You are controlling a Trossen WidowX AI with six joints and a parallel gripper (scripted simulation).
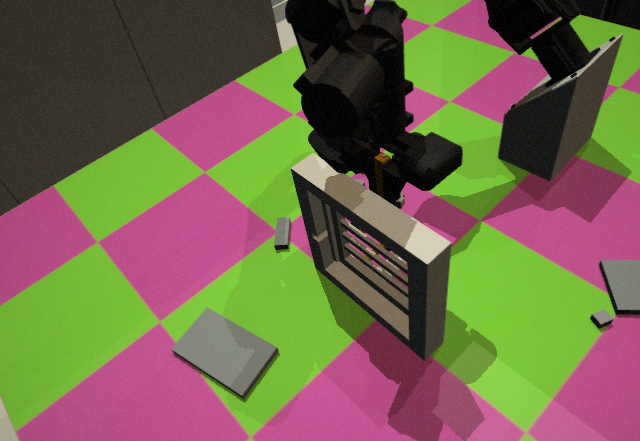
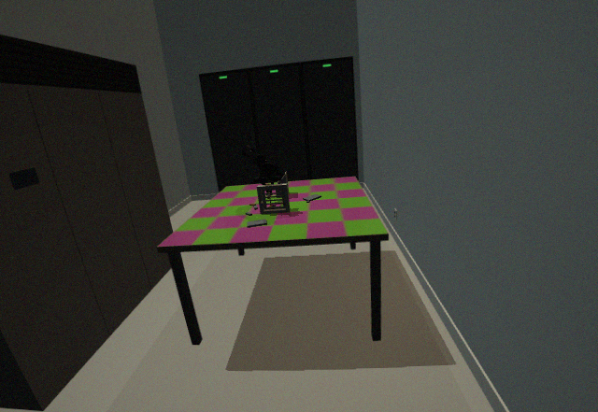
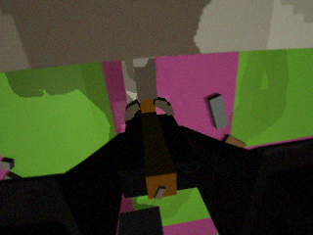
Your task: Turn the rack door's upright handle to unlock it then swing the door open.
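Note:
The rack frame (image 1: 369, 201) (image 2: 261, 200) (image 3: 98, 34) stands upright. The slatted door (image 1: 336, 234) shows inside it and looks closed, with no clear gap. The upright handle (image 1: 382, 158) (image 3: 158, 142), black with an orange stripe and orange cap, stands on the side of the door towards the arm. My gripper (image 1: 379, 183) (image 3: 152, 134) reaches down behind the frame with one finger on each side of the handle and appears shut on it. Its fingers merge with the handle's dark sides, so the contact itself is hard to see. The quarter turn of the handle cannot be told.
A grey plate (image 1: 227, 351) and a small grey block (image 1: 282, 233) (image 3: 218, 112) lie near the frame. Another plate (image 1: 625, 286) and a small cube (image 1: 601, 318) lie at right. A slanted grey box (image 1: 537, 126) with a dark arm-like piece stands behind. A brown block (image 3: 235, 141) lies beside the gripper.

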